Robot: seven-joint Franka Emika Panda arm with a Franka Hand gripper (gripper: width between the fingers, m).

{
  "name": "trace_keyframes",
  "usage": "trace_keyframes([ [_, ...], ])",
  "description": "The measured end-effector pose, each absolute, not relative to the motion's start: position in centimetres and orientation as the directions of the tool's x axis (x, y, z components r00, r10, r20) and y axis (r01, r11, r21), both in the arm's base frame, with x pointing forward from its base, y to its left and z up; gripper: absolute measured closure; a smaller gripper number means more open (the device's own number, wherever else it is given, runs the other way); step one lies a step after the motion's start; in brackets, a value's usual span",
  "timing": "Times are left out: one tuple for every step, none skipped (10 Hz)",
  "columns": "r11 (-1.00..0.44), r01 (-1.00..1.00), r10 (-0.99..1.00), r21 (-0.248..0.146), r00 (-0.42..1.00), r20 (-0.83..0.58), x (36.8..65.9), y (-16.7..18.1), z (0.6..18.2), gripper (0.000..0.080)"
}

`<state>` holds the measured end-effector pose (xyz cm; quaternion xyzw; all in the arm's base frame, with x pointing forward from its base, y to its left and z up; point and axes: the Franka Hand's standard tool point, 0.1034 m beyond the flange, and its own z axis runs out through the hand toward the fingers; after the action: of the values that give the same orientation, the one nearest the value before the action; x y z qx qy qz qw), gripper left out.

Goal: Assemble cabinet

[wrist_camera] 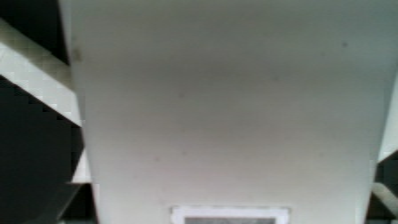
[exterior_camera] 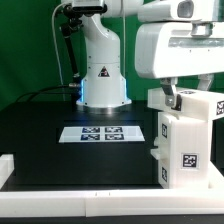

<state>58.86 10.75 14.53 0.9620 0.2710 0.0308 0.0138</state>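
On the exterior view's left, one low white rim [exterior_camera: 20, 170] borders the black table [exterior_camera: 40, 120]. To the right of that rim lies one marker board [exterior_camera: 101, 133], flat on the black surface and showing four square tags in two rows of two. Behind the marker board stands one white robot base [exterior_camera: 100, 75], its pedestal glowing bluish where it meets the table.

Further toward the exterior view's right, well clear of the marker board, stands one cabinet [exterior_camera: 185, 140], a white box-shaped body resting upright on the table beside the front rim. Five black-and-white tags show on it: one on its upper face, two on its front side and two on its left wall. A small ledge juts from its left wall.

Directly over the cabinet hangs one gripper [exterior_camera: 172, 98], carried by the large white wrist housing [exterior_camera: 180, 45]. Its dark fingers reach down to the cabinet's top edge, and they are apart, gripping it.

In the wrist view one broad white panel of the cabinet [wrist_camera: 222, 110] fills nearly everything, blurred, with one tag [wrist_camera: 228, 215] partly visible at its near edge.
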Motion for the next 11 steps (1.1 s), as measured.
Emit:
trace_keyframes([
  [-0.895,0.445,0.446,0.034,0.893,0.056,58.86,10.74,14.52,0.0242],
  [-0.934,0.357,0.357,0.014,0.932,0.063,58.88,10.65,14.53,0.0242],
  [-0.959,0.283,0.283,0.006,0.956,0.077,58.92,10.69,14.50,0.0242],
  [-0.985,0.173,0.171,-0.011,0.981,0.092,58.90,10.83,14.45,0.0242],
  [-0.995,0.091,0.088,-0.030,0.991,0.103,58.76,11.02,14.27,0.0243],
  [-0.999,0.020,0.014,-0.048,0.994,0.109,58.73,11.16,14.18,0.0243],
  [-0.995,-0.077,-0.084,-0.063,0.990,0.110,58.71,11.18,14.17,0.0247],
  [-0.987,-0.142,-0.149,-0.071,0.983,0.109,58.70,11.14,14.16,0.0247],
  [-0.981,-0.181,-0.188,-0.075,0.976,0.106,58.70,11.10,14.16,0.0247],
  [-0.965,-0.251,-0.258,-0.081,0.961,0.101,58.72,10.96,14.15,0.0247],
  [-0.946,-0.312,-0.319,-0.084,0.943,0.097,58.78,10.60,14.14,0.0246],
])
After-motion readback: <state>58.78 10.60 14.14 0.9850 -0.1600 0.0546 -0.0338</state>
